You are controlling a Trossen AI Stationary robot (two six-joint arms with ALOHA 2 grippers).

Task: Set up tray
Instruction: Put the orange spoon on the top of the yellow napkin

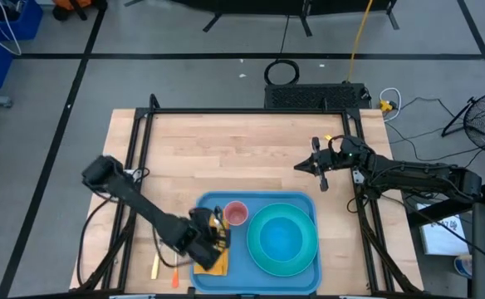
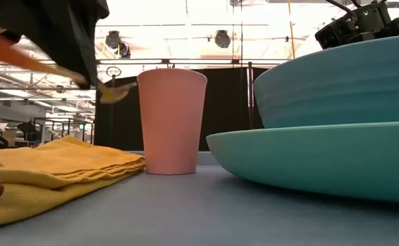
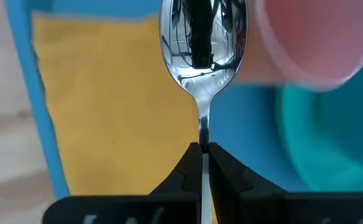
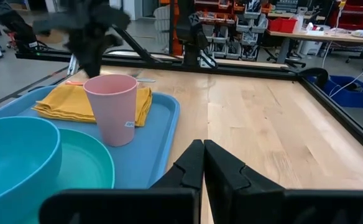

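The blue tray (image 1: 305, 203) lies at the table's near edge. On it stand a pink cup (image 1: 236, 213) and a turquoise bowl (image 1: 282, 239) that sits on a round turquoise plate (image 2: 322, 157). A folded yellow napkin (image 3: 107, 93) lies on the tray's left part. My left gripper (image 3: 203, 149) hovers over the napkin beside the cup (image 3: 306, 37), shut on a shiny metal spoon (image 3: 200, 43). My right gripper (image 4: 203, 149) is shut and empty, hovering over the bare wood to the right of and beyond the tray (image 4: 156, 143). My left gripper pinches the spoon's handle (image 3: 204, 127) between its two fingertips. The spoon lies along the fingers and its bowl sticks out ahead of them. It is lifted clear, over the napkin and the tray floor next to the pink cup.
A small yellow piece (image 1: 154, 267) and an orange piece (image 1: 176, 281) lie on the wood left of the tray. The far half of the wooden table (image 1: 242, 158) is bare. A black frame (image 1: 251, 110) runs along the table's edges.
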